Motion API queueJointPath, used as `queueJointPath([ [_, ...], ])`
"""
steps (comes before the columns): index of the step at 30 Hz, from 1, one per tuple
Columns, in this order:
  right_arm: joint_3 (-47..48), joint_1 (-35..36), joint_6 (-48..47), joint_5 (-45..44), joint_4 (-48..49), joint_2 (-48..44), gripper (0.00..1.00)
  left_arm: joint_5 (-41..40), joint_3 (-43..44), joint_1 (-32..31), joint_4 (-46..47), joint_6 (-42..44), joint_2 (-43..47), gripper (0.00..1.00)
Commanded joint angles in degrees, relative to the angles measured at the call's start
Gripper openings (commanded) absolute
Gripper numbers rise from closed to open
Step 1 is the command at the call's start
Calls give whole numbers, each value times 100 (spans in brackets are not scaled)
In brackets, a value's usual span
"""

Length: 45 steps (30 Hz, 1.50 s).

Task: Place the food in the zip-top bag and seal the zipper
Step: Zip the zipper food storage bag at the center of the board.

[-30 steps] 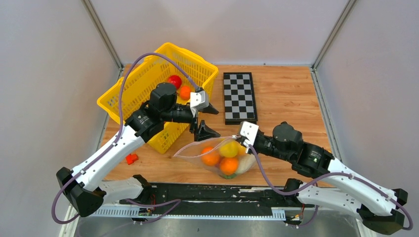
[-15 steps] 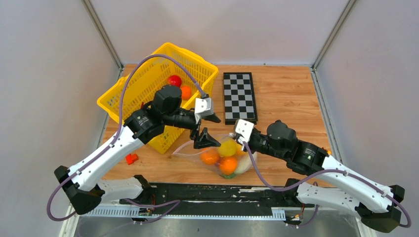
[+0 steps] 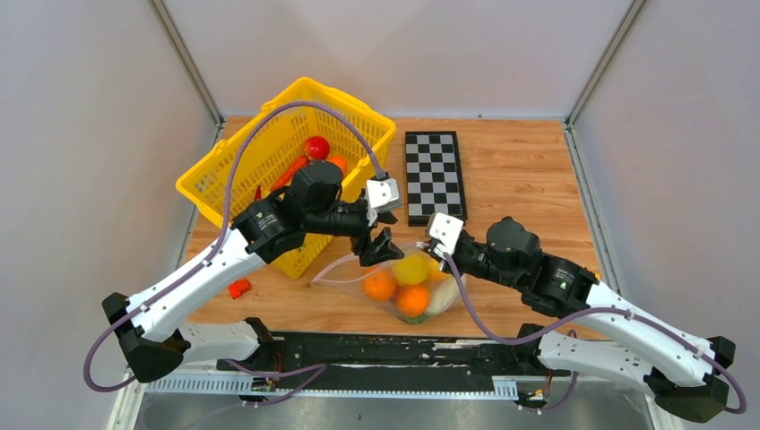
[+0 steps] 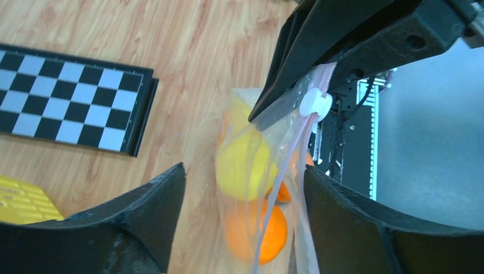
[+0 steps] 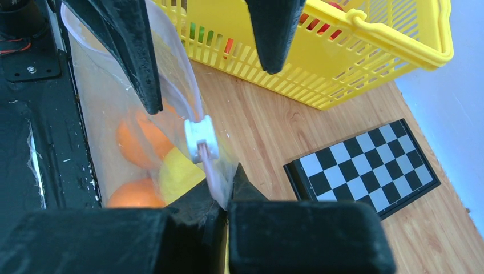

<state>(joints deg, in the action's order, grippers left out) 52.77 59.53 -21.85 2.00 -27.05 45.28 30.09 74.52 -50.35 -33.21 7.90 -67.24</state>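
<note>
The wooden counter (image 3: 520,170) carries a yellow plastic mesh basket (image 3: 246,148) at back left, a black-and-white checkerboard (image 3: 434,176) beside it, a small red toy piece (image 3: 237,288) front left, and a clear food-filled zip-top bag (image 3: 345,276) near the front.

From above I can't see the bag's (image 3: 351,274) mouth where the left gripper (image 3: 390,233) and the right gripper (image 3: 428,254) sit over it. The left arm (image 3: 215,267) covers the basket's (image 3: 235,161) near side and part of a long orange piece (image 3: 289,173) inside. The red scrap (image 3: 237,288) on the table (image 3: 520,170) is too small for me to name. In the left wrist view the bag runs off the bottom and the checkerboard (image 4: 68,111) off the left (the basket is just a yellow corner). In the right wrist view, blurred fingers (image 5: 308,234) hide the bag's lower end.
</note>
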Motion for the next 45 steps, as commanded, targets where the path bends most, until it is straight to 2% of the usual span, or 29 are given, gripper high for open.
queueJointPath([
  [1, 335, -25, 242, -99, 317, -76, 0, -572, 58, -246, -202, -149, 44, 79],
  [6, 361, -62, 258, -68, 160, -67, 0, -1051, -94, -464, -66, -215, 274, 60],
  [9, 382, -81, 202, 43, 32, -55, 0, -1287, -173, -466, 85, -246, 489, 45],
  [10, 397, -89, 164, 147, -20, -48, 0, -1287, -168, -466, 107, -248, 508, 39],
  [16, 523, -91, 18, 485, -405, 70, 0, -1177, -59, -465, 88, -251, 359, 21],
  [22, 508, -100, 62, 501, -335, 23, 0, -987, -38, -467, 105, -219, 206, 0],
  [24, 481, -101, 96, 448, -246, -68, 3, -956, -38, -467, 112, -213, 205, 0],
  [29, 483, -109, 154, 560, -292, -225, 40, -962, -134, -467, 256, -293, 349, 0],
  [32, 553, -116, 217, 829, -399, -262, 48, -977, -172, -467, 328, -341, 431, 0],
  [38, 567, -145, 569, 894, -144, -356, 50, -936, -177, -467, 346, -351, 490, 0],
  [40, 576, -174, 646, 985, -82, -338, 46, -917, -181, -464, 353, -345, 492, 0],
  [42, 576, -221, 720, 915, -33, -312, 34, -897, -184, -467, 355, -355, 494, 0],
  [43, 574, -264, 747, 909, -21, -291, 31, -885, -184, -467, 353, -358, 498, 0],
  [45, 577, -338, 770, 964, 7, -255, 30, -842, -184, -467, 355, -365, 504, 0],
])
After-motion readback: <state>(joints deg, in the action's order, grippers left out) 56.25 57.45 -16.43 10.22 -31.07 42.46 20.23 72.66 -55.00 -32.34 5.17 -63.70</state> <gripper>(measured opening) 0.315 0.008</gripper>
